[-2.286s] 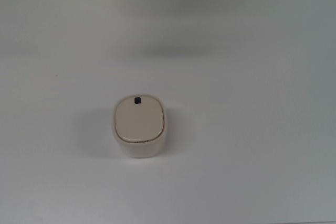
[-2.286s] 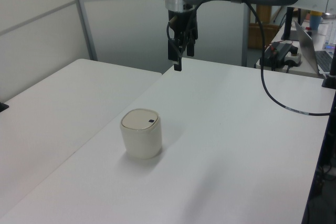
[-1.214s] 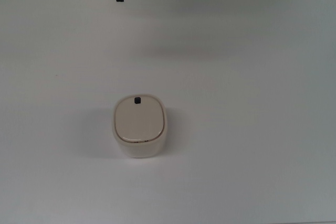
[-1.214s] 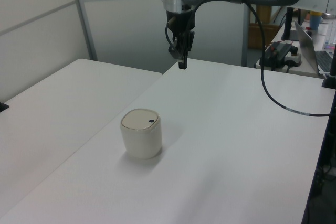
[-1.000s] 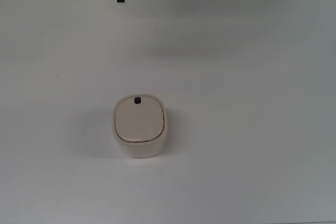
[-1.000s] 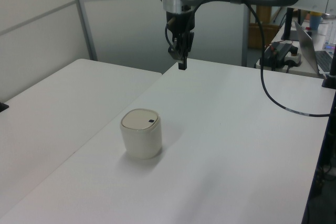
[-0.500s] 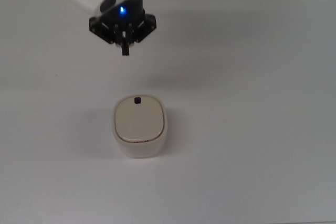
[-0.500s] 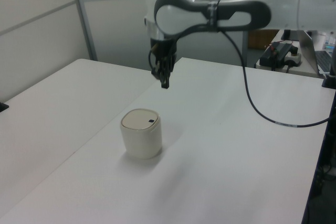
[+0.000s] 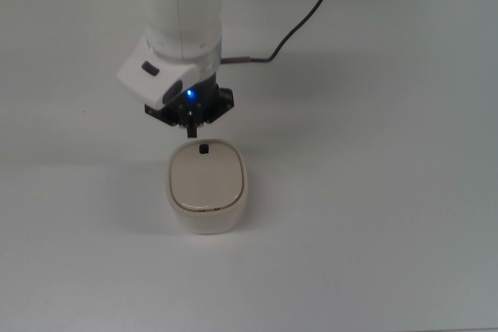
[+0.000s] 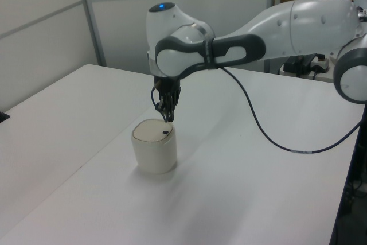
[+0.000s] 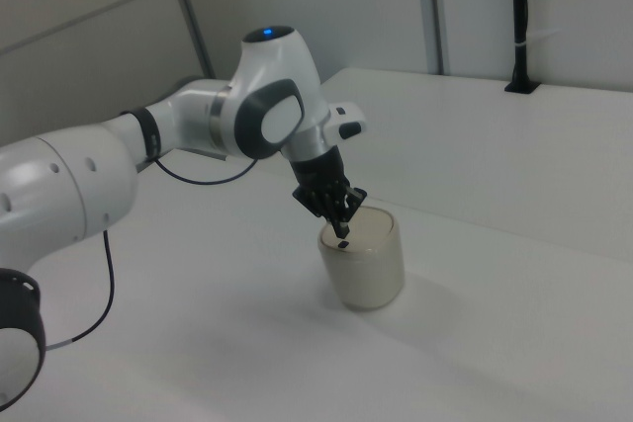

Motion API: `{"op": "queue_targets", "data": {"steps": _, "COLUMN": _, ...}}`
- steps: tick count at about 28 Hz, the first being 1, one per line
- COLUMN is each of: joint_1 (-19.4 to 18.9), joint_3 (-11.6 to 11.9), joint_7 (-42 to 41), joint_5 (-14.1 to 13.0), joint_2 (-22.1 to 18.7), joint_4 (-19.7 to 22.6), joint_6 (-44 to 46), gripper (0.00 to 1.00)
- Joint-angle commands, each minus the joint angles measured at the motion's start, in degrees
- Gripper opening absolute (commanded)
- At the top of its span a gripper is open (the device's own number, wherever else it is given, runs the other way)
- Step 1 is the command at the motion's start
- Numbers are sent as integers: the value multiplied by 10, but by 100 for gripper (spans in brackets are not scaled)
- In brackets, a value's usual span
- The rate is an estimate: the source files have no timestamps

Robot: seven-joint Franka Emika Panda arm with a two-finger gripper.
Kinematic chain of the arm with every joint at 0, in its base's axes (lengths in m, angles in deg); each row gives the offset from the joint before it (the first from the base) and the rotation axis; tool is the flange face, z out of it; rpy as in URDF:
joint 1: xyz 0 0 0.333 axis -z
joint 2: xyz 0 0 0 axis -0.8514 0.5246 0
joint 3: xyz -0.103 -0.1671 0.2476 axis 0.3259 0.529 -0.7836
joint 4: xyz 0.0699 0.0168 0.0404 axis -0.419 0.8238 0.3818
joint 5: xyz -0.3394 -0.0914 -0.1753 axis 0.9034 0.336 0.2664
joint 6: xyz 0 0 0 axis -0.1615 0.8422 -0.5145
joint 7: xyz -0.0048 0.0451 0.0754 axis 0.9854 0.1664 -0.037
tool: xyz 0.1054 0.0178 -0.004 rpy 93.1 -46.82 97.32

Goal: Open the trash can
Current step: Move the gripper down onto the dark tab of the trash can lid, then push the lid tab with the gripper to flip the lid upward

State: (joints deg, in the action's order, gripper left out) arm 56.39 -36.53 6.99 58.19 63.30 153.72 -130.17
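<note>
Trash can upright near middle of white table, lid down and flush, dark button at rim toward the top view's top. Gripper poised just above that button edge, fingers pinched together, holding nothing. Black cable looping off the arm.

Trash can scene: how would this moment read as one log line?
gripper: shut, just above button | trash can: lid closed | table
</note>
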Motion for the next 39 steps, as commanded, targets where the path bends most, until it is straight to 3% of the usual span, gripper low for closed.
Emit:
{"op": "queue_targets", "data": {"steps": 1, "joint_1": -3, "joint_3": 2, "joint_7": -12, "joint_5": -1, "joint_2": 17, "joint_4": 3, "joint_6": -29, "gripper": 0}}
{"op": "queue_targets", "data": {"steps": 20, "joint_1": -15, "joint_3": 2, "joint_7": -12, "joint_5": 7, "joint_2": 29, "joint_4": 6, "joint_6": -45, "gripper": 0}}
{"op": "queue_targets", "data": {"steps": 39, "joint_1": -10, "joint_3": 5, "joint_7": -35, "joint_5": -22, "joint_2": -57, "joint_4": -10, "joint_6": 68, "gripper": 0}}
